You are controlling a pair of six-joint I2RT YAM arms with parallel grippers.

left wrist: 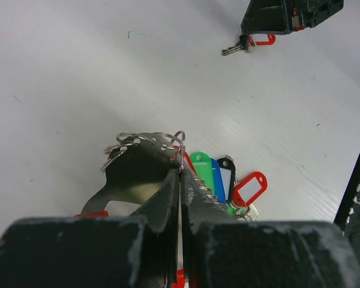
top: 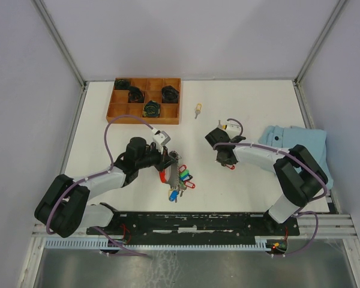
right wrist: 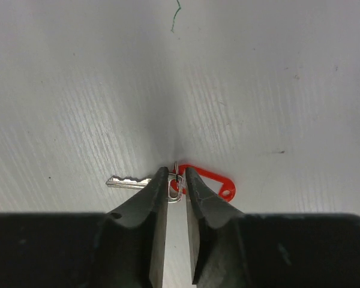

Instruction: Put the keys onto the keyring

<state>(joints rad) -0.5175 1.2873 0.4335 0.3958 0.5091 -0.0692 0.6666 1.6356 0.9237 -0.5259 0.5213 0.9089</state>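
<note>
Around the work I saw a wooden tray (top: pixel 119 110) at the far left of the table (top: pixel 252 102), with dark round parts (top: pixel 170 93) sitting in several of its compartments. A blue cloth (top: pixel 300 144) lay crumpled at the right edge, partly under the right arm's elbow. A yellow-tagged key (top: pixel 198 109) lay alone just right of the tray, well apart from both grippers. Nothing stood between the two grippers; bare white tabletop separated them.

The keyring (top: pixel 179 177) was held above the table near the centre, its coloured tags (left wrist: pixel 228 180) fanned out to the near side of the left gripper (top: pixel 171 161). From the left wrist camera, that gripper's fingers (left wrist: pixel 162 198) were pressed together on the bunch's metal part, with wire loops (left wrist: pixel 144 144) sticking out beyond the tips. A red-framed tag (left wrist: pixel 250 188) lay at the outer side of the fan.

The red-tagged key (top: pixel 231 166) was on the table right of centre, under the right gripper (top: pixel 227 161). In the right wrist view the fingers (right wrist: pixel 153 204) had a narrow gap between them and stood open around the small wire ring joining the silver blade (right wrist: pixel 129 182) to the red tag (right wrist: pixel 210 183), blade to one side, tag to the other.

The left arm was folded at the near left, its forearm running right toward the centre. The right arm was bent at the near right, its forearm running left. The right gripper pointed mostly down at the tabletop, the left one more sideways.
</note>
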